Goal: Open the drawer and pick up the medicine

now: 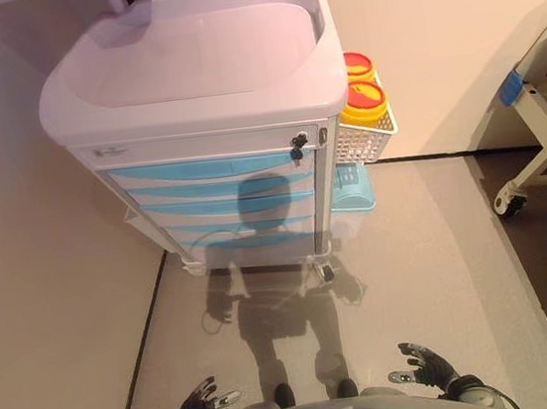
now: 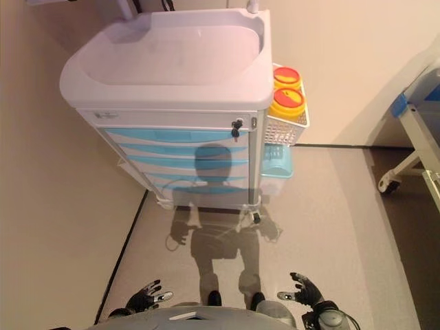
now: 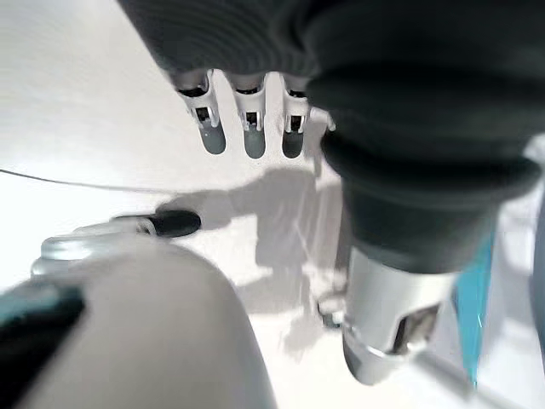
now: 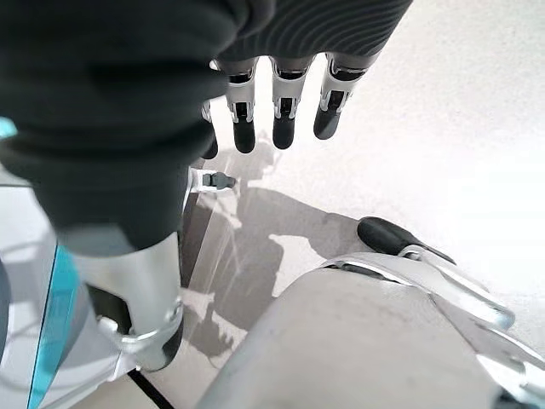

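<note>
A white medical cart point(image 1: 191, 60) stands ahead against the wall, with several light-blue drawers point(image 1: 211, 169) in its front, all closed. A small key lock point(image 1: 298, 144) sits at the top right of the drawer stack. No medicine shows anywhere. My left hand point(image 1: 201, 407) hangs low at the lower left, far from the cart, fingers relaxed and holding nothing. My right hand point(image 1: 425, 365) hangs at the lower right, likewise open and empty. The wrist views show straight fingers point(image 3: 247, 119) and fingers point(image 4: 283, 106) over bare floor.
A white wire basket point(image 1: 365, 136) on the cart's right side holds two yellow containers with red lids point(image 1: 364, 100). A pale blue bin point(image 1: 350, 193) hangs below it. A bed frame with a wheel point(image 1: 509, 201) stands at the right. A wall runs along the left.
</note>
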`<state>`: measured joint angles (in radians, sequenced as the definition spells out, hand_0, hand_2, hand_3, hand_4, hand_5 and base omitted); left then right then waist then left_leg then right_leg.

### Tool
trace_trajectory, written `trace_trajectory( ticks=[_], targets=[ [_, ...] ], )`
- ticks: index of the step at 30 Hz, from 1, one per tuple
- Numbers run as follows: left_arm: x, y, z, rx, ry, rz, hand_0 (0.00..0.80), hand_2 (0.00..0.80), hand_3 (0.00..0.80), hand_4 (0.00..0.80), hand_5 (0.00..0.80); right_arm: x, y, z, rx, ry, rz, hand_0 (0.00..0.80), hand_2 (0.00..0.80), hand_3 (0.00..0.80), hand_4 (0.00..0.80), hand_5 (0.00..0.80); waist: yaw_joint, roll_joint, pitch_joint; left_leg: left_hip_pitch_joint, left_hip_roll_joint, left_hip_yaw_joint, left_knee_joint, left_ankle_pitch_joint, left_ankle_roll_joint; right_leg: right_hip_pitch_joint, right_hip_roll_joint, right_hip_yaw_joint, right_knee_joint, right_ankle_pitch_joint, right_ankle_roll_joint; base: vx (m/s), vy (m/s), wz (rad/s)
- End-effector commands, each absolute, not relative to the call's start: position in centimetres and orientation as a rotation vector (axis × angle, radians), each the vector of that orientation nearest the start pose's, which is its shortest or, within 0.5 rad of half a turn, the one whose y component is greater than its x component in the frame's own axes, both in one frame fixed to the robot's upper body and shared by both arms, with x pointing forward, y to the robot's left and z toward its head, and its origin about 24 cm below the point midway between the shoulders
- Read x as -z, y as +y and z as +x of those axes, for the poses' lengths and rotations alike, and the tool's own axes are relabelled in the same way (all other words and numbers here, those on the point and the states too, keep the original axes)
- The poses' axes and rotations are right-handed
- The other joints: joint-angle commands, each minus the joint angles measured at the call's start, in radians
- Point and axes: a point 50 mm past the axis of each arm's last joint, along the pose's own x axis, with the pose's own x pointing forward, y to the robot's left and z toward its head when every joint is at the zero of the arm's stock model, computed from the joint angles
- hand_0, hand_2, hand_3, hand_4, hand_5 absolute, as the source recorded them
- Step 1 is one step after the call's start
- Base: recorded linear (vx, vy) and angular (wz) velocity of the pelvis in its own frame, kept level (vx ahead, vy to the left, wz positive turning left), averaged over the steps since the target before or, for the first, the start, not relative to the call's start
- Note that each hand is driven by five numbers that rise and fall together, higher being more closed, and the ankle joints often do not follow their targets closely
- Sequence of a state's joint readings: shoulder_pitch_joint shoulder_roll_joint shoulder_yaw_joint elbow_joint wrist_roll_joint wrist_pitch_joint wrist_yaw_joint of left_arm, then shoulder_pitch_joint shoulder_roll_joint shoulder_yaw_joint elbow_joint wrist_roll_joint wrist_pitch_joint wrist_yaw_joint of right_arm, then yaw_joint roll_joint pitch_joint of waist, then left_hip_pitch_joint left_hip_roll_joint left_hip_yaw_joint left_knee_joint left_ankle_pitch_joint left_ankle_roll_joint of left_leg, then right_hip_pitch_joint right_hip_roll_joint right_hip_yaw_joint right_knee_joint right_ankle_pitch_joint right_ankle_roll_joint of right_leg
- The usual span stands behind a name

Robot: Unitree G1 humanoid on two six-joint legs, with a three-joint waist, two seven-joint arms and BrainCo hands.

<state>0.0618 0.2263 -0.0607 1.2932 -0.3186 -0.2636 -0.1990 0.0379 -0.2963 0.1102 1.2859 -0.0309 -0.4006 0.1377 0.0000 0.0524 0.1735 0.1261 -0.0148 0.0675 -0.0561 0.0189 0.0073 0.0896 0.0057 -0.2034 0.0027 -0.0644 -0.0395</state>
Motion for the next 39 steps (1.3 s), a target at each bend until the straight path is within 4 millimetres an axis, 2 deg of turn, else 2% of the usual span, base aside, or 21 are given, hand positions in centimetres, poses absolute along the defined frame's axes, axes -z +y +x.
trace_trajectory(
  ticks=[1, 6, 10, 13, 14, 15, 18, 23, 27, 31, 35, 39],
  targets=[
    [15.8, 24.2, 7.4, -0.304, 0.999, -0.186, 0.000, 0.000, 0.000, 0.000, 0.000, 14.2, -25.0, 10.5, -0.064, 0.885, -0.267, 0.000, 0.000, 0.000, 0.000, 0.000, 0.007, -0.029, 0.017, -0.095, -0.060, 0.016, 0.121, -0.119, 0.023, -0.082, -0.077, -0.038, 0.108, -0.044, 0.084, -0.036, 0.072, -0.07],
    [14.7, 25.4, 9.6, -0.412, 0.824, -0.245, 0.000, 0.000, 0.000, 0.000, 0.000, 13.0, -25.8, 12.7, 0.005, 0.781, -0.286, 0.000, 0.000, 0.000, 0.000, 0.000, -0.006, -0.022, 0.090, -0.187, -0.067, 0.037, 0.180, -0.130, 0.037, -0.197, -0.096, -0.027, 0.163, -0.042, 0.078, -0.123, 0.095, -0.23],
    [12.9, 26.4, 12.6, -0.456, 0.607, -0.289, 0.000, 0.000, 0.000, 0.000, 0.000, 12.2, -26.1, 13.9, 0.029, 0.709, -0.268, 0.000, 0.000, 0.000, 0.000, 0.000, -0.023, -0.041, 0.163, -0.332, -0.069, 0.071, 0.353, -0.174, 0.059, -0.350, -0.115, 0.007, 0.290, -0.047, 0.069, -0.115, 0.095, -0.36],
    [11.5, 27.0, 14.9, -0.466, 0.482, -0.322, 0.000, 0.000, 0.000, 0.000, 0.000, 11.7, -26.5, 14.4, 0.047, 0.676, -0.250, 0.000, 0.000, 0.000, 0.000, 0.000, -0.039, -0.056, 0.191, -0.436, -0.068, 0.093, 0.464, -0.207, 0.074, -0.449, -0.109, 0.043, 0.361, -0.050, 0.062, -0.085, 0.078, -0.27],
    [11.0, 27.2, 15.8, -0.466, 0.442, -0.328, 0.000, 0.000, 0.000, 0.000, 0.000, 11.6, -26.7, 14.6, 0.053, 0.668, -0.245, 0.000, 0.000, 0.000, 0.000, 0.000, -0.046, -0.060, 0.197, -0.468, -0.062, 0.103, 0.495, -0.218, 0.077, -0.481, -0.107, 0.053, 0.382, -0.050, 0.060, -0.021, 0.097, -0.24],
    [10.4, 27.4, 16.7, -0.469, 0.401, -0.327, 0.000, 0.000, 0.000, 0.000, 0.000, 11.5, -26.9, 14.7, 0.060, 0.662, -0.239, 0.000, 0.000, 0.000, 0.000, 0.000, -0.051, -0.059, 0.203, -0.485, -0.053, 0.105, 0.528, -0.253, 0.074, -0.503, -0.099, 0.068, 0.415, -0.076, 0.067, -0.007, 0.101, -0.23],
    [8.5, 27.8, 19.4, -0.480, 0.276, -0.363, 0.000, 0.000, 0.000, 0.000, 0.000, 11.0, -27.2, 15.5, 0.081, 0.635, -0.193, 0.000, 0.000, 0.000, 0.000, 0.000, -0.071, -0.066, 0.213, -0.555, -0.033, 0.130, 0.594, -0.280, 0.081, -0.582, -0.085, 0.100, 0.474, -0.083, 0.066, -0.021, 0.098, -0.31],
    [5.9, 27.7, 23.0, -0.465, 0.051, -0.612, 0.000, 0.000, 0.000, 0.000, 0.000, 10.2, -27.2, 17.1, 0.067, 0.600, -0.195, 0.000, 0.000, 0.000, 0.000, 0.000, -0.104, -0.071, 0.225, -0.650, -0.013, 0.150, 0.679, -0.315, 0.088, -0.682, -0.061, 0.145, 0.540, -0.090, 0.062, -0.029, 0.087, -0.34],
    [3.6, 26.8, 25.7, -0.414, -0.140, -0.829, 0.000, 0.000, 0.000, 0.000, 0.000, 9.6, -27.1, 18.1, 0.091, 0.567, -0.184, 0.000, 0.000, 0.000, 0.000, 0.000, -0.120, -0.080, 0.239, -0.715, -0.003, 0.157, 0.750, -0.337, 0.086, -0.739, -0.047, 0.164, 0.573, -0.083, 0.060, -0.016, 0.055, -0.21],
    [0.3, 26.4, 28.3, -0.342, -0.363, -1.036, 0.000, 0.000, 0.000, 0.000, 0.000, 9.2, -27.2, 18.7, 0.112, 0.558, -0.166, 0.000, 0.000, 0.000, 0.000, 0.000, -0.136, -0.093, 0.249, -0.770, 0.008, 0.154, 0.818, -0.360, 0.084, -0.786, -0.035, 0.186, 0.587, -0.067, 0.062, 0.012, 0.058, -0.27],
    [-3.9, 28.4, 30.5, -0.283, -0.599, -1.200, 0.000, 0.000, 0.000, 0.000, 0.000, 9.4, -27.4, 18.1, 0.116, 0.585, -0.149, 0.000, 0.000, 0.000, 0.000, 0.000, -0.158, -0.108, 0.257, -0.806, 0.019, 0.158, 0.864, -0.378, 0.081, -0.815, -0.023, 0.212, 0.584, -0.049, 0.063, 0.024, 0.041, -0.20],
    [-8.9, 30.7, 32.2, -0.240, -0.800, -1.263, 0.000, 0.000, 0.000, 0.000, 0.000, 9.8, -27.6, 17.3, 0.114, 0.619, -0.156, 0.000, 0.000, 0.000, 0.000, 0.000, -0.177, -0.115, 0.261, -0.836, 0.027, 0.162, 0.904, -0.390, 0.075, -0.835, -0.018, 0.227, 0.577, -0.032, 0.063, 0.034, 0.030, -0.12]
  ],
)
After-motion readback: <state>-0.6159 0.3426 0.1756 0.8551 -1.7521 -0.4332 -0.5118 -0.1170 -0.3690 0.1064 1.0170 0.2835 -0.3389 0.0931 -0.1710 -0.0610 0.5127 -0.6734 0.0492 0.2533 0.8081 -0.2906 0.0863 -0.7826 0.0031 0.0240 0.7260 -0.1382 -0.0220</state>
